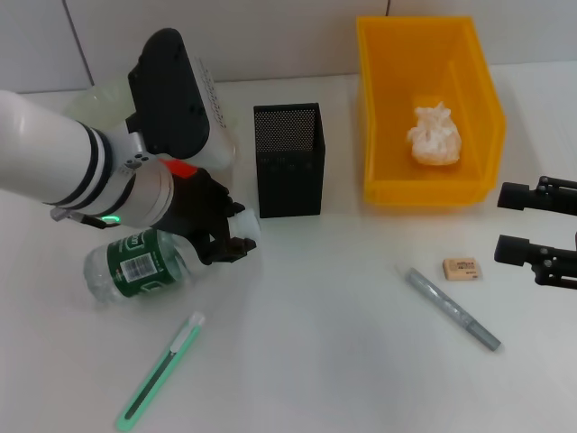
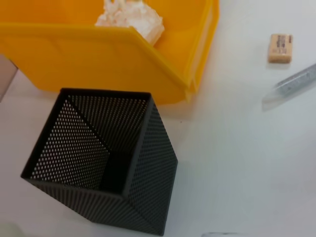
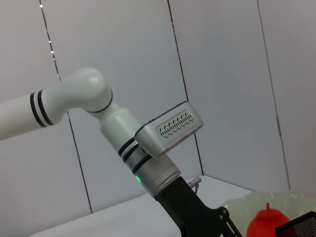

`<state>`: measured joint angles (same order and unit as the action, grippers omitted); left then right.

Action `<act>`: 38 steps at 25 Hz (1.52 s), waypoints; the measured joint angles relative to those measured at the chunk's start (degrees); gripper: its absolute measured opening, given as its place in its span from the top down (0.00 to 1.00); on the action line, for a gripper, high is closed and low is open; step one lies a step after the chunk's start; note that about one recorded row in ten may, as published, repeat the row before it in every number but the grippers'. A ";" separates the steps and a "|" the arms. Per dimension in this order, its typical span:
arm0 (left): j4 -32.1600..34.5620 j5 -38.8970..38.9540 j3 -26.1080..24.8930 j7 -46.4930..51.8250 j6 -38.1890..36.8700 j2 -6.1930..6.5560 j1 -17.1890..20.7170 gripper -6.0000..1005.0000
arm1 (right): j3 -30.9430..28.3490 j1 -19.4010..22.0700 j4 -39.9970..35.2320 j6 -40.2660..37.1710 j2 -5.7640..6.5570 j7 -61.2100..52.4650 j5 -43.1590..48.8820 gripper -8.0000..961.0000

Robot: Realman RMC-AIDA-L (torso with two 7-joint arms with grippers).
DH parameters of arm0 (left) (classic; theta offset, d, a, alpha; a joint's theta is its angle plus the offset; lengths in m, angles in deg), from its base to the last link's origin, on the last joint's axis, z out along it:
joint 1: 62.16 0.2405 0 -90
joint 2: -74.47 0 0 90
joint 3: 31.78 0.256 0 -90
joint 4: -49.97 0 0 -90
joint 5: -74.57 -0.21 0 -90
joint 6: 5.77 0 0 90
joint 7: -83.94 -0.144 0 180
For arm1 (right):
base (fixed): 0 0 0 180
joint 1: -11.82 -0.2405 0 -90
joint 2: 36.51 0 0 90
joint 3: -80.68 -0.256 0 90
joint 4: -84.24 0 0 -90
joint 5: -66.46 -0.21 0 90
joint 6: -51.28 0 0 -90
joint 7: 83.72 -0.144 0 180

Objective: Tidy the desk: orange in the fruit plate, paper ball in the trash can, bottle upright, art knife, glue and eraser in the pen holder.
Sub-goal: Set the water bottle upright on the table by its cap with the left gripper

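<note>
The left tool (image 1: 236,236) is gripping the neck of the water bottle (image 1: 144,266), lying on the table (image 1: 325,343) at centre left; the standing-up step seems underway; next calls for tilting it upright; the right tool (image 1: 516,224) is idling open at right edge.

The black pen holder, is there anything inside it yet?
No, the left wrist view looks straight into the pen holder and shows only bare mesh walls.

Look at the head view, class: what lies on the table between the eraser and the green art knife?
In the head view, between the eraser and the art knife, only the grey glue stick lies; the rest is bare table.
</note>
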<state>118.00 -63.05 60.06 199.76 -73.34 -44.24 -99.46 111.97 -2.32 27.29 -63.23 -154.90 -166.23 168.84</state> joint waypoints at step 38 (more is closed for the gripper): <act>12.88 -0.31 -2.32 2.48 -2.59 0.06 6.71 0.56 | 0.09 -0.10 0.44 0.70 0.00 0.44 0.06 0.31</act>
<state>130.88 -63.35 57.74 202.24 -75.93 -44.18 -92.75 112.05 -2.42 27.73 -62.53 -154.90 -165.79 168.91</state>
